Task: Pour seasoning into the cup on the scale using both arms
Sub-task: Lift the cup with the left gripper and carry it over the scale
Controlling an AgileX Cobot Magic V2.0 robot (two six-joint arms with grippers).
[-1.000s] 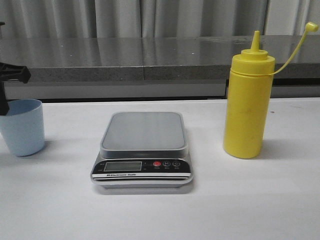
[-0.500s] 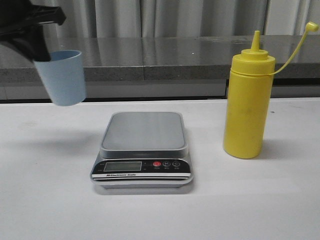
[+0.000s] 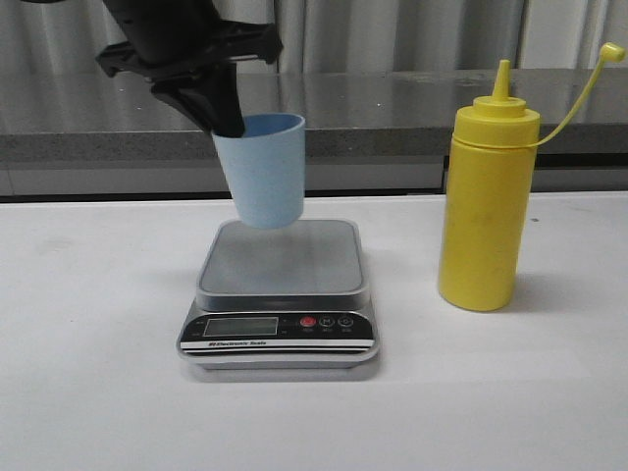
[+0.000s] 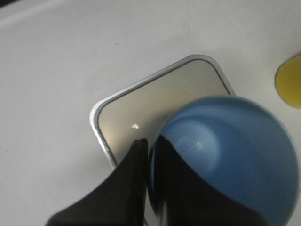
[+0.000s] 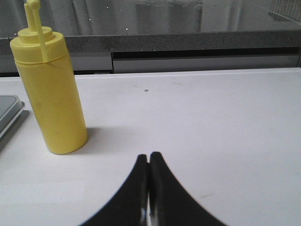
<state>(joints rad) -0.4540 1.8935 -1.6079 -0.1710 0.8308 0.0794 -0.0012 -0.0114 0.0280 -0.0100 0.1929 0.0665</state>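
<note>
Front view: tilted pale blue cup (image 3: 262, 172) above scale (image 3: 282, 294).

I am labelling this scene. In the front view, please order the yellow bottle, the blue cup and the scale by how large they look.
1. Scale, widest.
2. Yellow bottle, tallest; close to the scale in area, so their order is unsure.
3. Blue cup, clearly smallest.

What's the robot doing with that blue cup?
The left gripper is holding the blue cup by its rim, up in the air over the silver scale, not set down yet. The cup looks empty inside. The yellow seasoning bottle stands on the white table beside the scale, untouched. The right gripper waits nearby with its fingers closed on nothing.
</note>
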